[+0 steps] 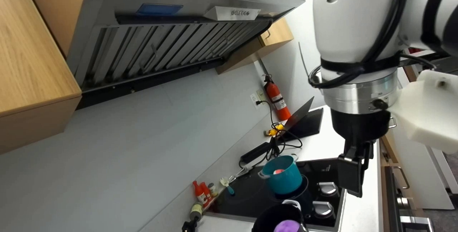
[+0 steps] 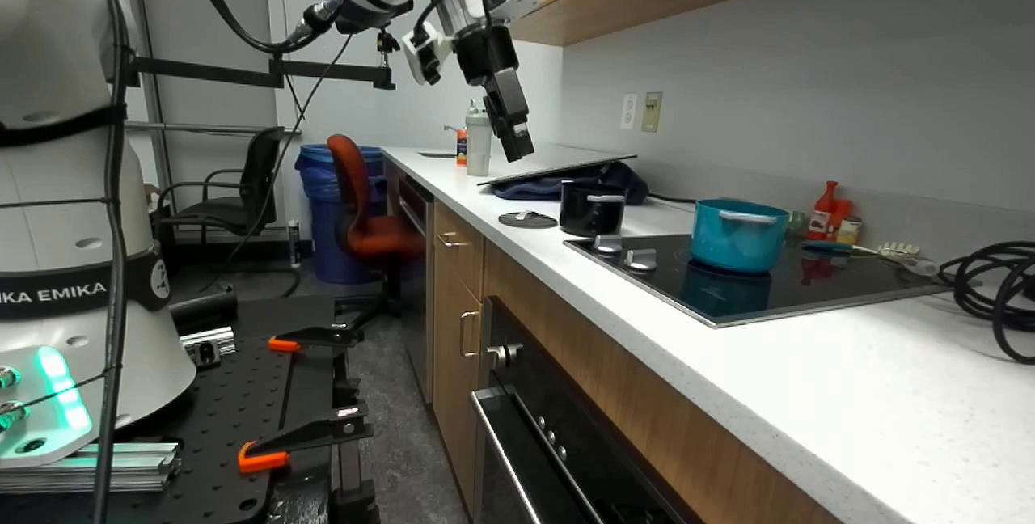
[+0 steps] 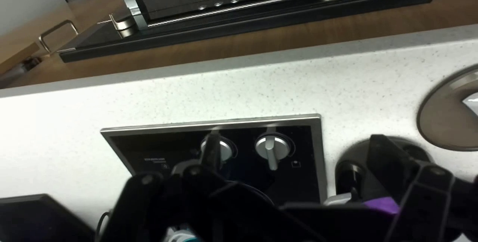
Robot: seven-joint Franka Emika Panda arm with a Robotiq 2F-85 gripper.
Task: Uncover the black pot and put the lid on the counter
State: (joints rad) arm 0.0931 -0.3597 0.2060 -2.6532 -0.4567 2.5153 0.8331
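The black pot (image 2: 592, 210) stands uncovered on the white counter (image 2: 728, 395), beside the cooktop. It also shows in an exterior view (image 1: 266, 219) and, partly hidden by a finger, in the wrist view (image 3: 351, 160). A purple thing (image 1: 288, 226) lies inside it. The round grey lid (image 2: 527, 220) lies flat on the counter near its front edge, beside the pot; it also shows in the wrist view (image 3: 448, 122). My gripper (image 3: 297, 143) is open and empty, with its fingers wide apart. It hangs well above the counter in both exterior views (image 2: 517, 148) (image 1: 352, 183).
A teal pot (image 2: 737, 245) stands on the black cooktop (image 2: 687, 285) with silver knobs (image 3: 272, 148). Red bottles (image 2: 822, 213) and utensils lie along the wall. A dark flat panel (image 2: 558, 171) lies behind the black pot. A range hood (image 1: 186, 38) hangs above.
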